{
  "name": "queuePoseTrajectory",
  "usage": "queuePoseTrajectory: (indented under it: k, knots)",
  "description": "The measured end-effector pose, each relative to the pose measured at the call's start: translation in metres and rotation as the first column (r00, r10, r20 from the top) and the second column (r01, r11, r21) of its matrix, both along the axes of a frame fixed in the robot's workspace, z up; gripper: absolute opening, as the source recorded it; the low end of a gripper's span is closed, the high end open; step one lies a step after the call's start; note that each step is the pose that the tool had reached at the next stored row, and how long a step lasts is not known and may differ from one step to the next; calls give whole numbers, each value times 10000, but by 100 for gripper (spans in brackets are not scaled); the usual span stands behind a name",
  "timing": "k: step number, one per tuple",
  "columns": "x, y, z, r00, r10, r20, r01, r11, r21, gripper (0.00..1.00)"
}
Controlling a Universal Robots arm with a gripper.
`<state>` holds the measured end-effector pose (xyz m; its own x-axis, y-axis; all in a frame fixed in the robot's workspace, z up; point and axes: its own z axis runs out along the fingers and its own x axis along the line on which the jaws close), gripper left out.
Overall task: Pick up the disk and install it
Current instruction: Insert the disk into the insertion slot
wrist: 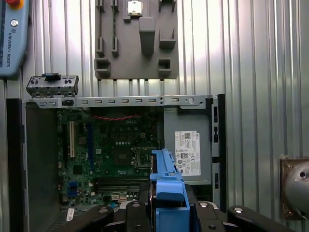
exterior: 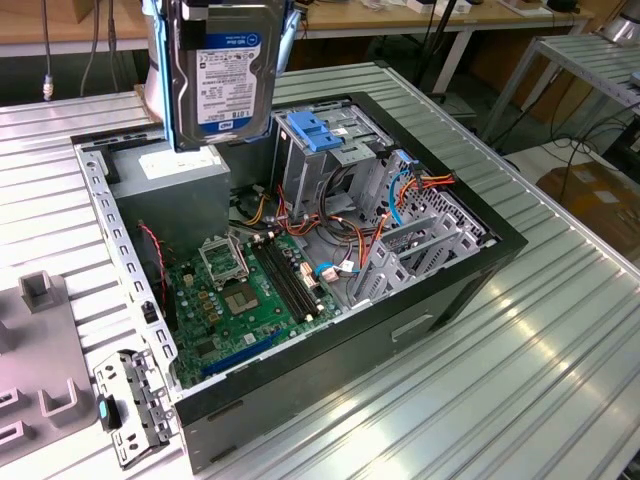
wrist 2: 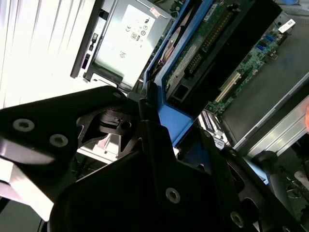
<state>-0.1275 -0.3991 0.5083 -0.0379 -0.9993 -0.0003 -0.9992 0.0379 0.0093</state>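
Observation:
The disk (exterior: 222, 70), a silver hard drive with a white and blue label and light-blue side rails, hangs upright in the air above the back corner of the open computer case (exterior: 480, 250). It is over the grey power-supply box (exterior: 185, 172) and to the exterior view's left of the metal drive cage (exterior: 330, 165). In both wrist views my gripper (wrist: 166, 212) is shut on the disk, its black fingers (wrist 2: 159, 145) clamping the blue rail (wrist: 166, 186) edge-on. The motherboard (wrist: 111, 154) lies far below the disk.
A blue plastic latch (exterior: 315, 130) tops the drive cage, with orange and red cables (exterior: 355, 235) beside it. A grey fixture plate (wrist: 135, 38) and a loose metal bracket (exterior: 125, 405) lie on the ribbed aluminium table (exterior: 540, 360). A teach pendant (wrist: 12, 38) rests near the plate.

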Motion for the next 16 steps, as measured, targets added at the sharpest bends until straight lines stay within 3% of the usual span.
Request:
queuePoseTrajectory:
  k: [16]
  knots:
    - [0, -81, 0, 10000, 0, 0, 0, 10000, 0, 37]
